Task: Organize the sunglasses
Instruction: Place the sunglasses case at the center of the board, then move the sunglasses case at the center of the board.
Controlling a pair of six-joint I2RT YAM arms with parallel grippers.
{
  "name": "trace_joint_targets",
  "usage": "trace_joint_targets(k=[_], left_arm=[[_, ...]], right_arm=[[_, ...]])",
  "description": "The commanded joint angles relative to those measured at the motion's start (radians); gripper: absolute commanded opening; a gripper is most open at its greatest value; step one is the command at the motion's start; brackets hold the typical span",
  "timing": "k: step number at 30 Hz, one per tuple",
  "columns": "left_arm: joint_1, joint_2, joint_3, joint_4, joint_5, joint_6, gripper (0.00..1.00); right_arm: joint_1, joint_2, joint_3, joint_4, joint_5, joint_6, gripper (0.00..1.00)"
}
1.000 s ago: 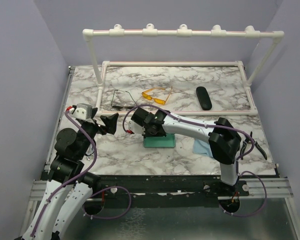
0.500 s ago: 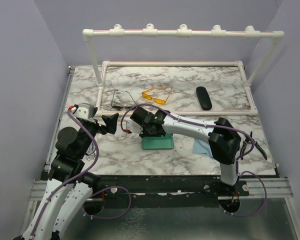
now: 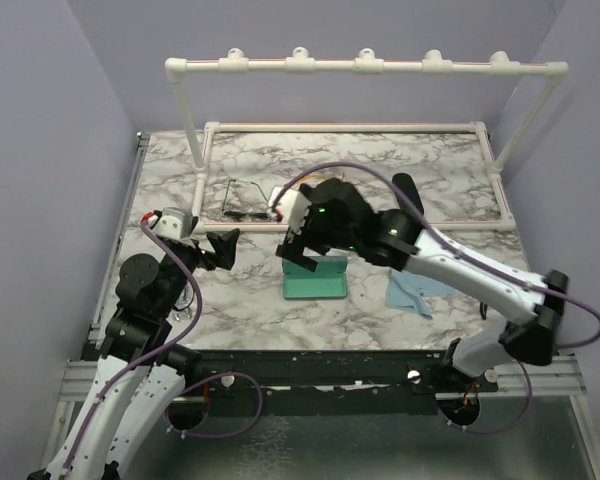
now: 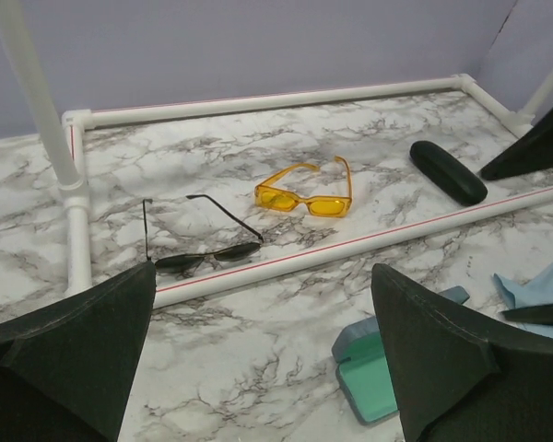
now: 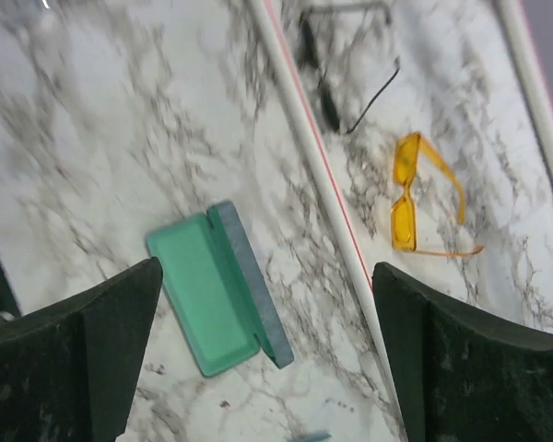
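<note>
A: What sits nearest on the desk [image 4: 258,368]?

B: The left end effector [image 4: 263,276], near the left side. Its fingers are spread wide with nothing between them, and it points toward the far side.

A: And at the middle?

B: A case [image 3: 315,280] lies open, with its green lining facing up. A blue cloth [image 3: 415,292] lies just to its right.

A: Where is the right end effector?

B: The right end effector [image 5: 266,265] hangs above the desk by the far edge of the case. Its fingers are also wide apart and hold nothing.

A: What lies beyond that?

B: A white rail [image 4: 304,258] crosses the desk from left to right. Both pairs of sunglasses lie on the far side of it.

A: How are they placed?

B: The dark pair [image 4: 203,261] is on the left, with its lenses just beside the rail and its arms unfolded, pointing far. The yellow pair [image 4: 304,198] lies to its right and a little farther back, also unfolded. The two pairs are apart.

A: Anything farther right?

B: A closed black case [image 4: 447,170], near the yellow pair.
</note>
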Motion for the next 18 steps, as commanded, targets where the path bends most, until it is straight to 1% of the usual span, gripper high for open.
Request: trace_joint_targets(k=[1, 2, 4, 7, 9, 11, 14, 15, 18], left_arm=[[-0.001, -0.002, -0.052, 0.044, 0.033, -0.045, 0.99], [-0.001, -0.005, -0.068, 0.051, 0.031, -0.068, 0.99], [-0.001, -0.008, -0.104, 0.066, 0.021, -0.124, 0.99], [0.000, -0.005, -0.163, 0.088, 0.015, -0.217, 0.99], [0.000, 0.009, -0.203, 0.111, 0.019, -0.280, 0.99], [-0.001, 0.035, -0.241, 0.150, 0.039, -0.337, 0.98], [-0.001, 0.067, -0.302, 0.238, 0.072, -0.423, 0.97], [-0.001, 0.071, -0.321, 0.273, 0.080, -0.441, 0.97], [-0.001, 0.070, -0.364, 0.338, 0.095, -0.456, 0.96]], right_arm=[[-0.057, -0.228, -0.116, 0.179, 0.002, 0.366, 1.00], [-0.085, -0.253, -0.155, 0.165, 0.090, 0.475, 0.99], [-0.133, -0.277, -0.211, 0.039, 0.247, 0.684, 0.92], [-0.155, -0.303, -0.318, -0.178, 0.415, 0.947, 0.75], [-0.160, -0.332, -0.409, -0.266, 0.462, 1.098, 0.66], [-0.173, -0.363, -0.511, -0.271, 0.432, 1.182, 0.60], [-0.206, -0.357, -0.627, -0.224, 0.353, 1.242, 0.44], [-0.218, -0.343, -0.657, -0.206, 0.334, 1.252, 0.41], [-0.262, -0.306, -0.724, -0.165, 0.310, 1.265, 0.38]])
